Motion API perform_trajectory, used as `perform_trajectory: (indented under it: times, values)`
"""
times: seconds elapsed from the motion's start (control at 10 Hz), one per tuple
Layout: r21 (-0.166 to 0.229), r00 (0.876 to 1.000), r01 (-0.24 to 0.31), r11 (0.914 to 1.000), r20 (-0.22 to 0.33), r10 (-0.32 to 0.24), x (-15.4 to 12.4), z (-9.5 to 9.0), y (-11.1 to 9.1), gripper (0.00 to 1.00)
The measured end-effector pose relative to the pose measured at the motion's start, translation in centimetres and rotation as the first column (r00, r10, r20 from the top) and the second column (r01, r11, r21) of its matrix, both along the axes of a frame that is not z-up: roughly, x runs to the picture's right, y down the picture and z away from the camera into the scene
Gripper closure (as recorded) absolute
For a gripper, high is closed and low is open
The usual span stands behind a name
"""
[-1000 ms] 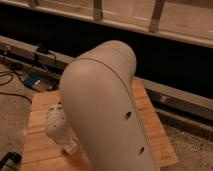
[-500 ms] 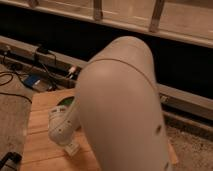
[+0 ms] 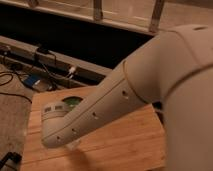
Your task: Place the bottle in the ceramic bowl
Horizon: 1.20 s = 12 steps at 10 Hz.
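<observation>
- Now, the small white plastic bottle is out of sight behind the arm, and I cannot tell exactly where it lies.
- Only a sliver of the round glossy green ceramic bowl (image 3: 73,101) peeks out just above the wrist, towards the table's back left.
- The two-finger gripper sits hidden under the wrist end, well above the left front of the table. Its fingers are pressed together, but whether they pinch anything cannot be told.
- A small pale shape (image 3: 74,145) pokes out beneath the wrist, too blurred to name.
- The big cream-white robot arm (image 3: 105,110) slopes down from upper right to lower left, across the table.
- Underneath lies the light slatted wooden table (image 3: 131,146).
- Black cables (image 3: 11,79) trail over the floor at left.
</observation>
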State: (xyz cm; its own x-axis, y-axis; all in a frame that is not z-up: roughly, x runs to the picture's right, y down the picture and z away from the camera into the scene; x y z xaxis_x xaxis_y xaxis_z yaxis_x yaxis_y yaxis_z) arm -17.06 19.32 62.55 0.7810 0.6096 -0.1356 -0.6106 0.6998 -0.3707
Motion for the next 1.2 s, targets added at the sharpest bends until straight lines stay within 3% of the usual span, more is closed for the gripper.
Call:
perform_trajectory:
  times: [0.2,0.4,0.5,0.9,1.2]
  values:
    - [0.07,1.0,0.023,0.9972,-0.007,-0.023,0.5,-2.9,-2.6,1.0]
    - [0.103,0.999,0.05,0.9935,-0.002,-0.05,0.3,-3.7,-4.7,1.0]
    - [0.113,0.998,0.06,0.9917,0.003,-0.061,0.3,-3.0,-5.6,1.0]
    - [0.147,0.995,0.089,0.9851,0.034,-0.095,0.4,3.6,-10.0,1.0]
    - [0.148,0.995,0.086,0.9853,0.032,-0.092,0.6,3.8,-10.1,1.0]
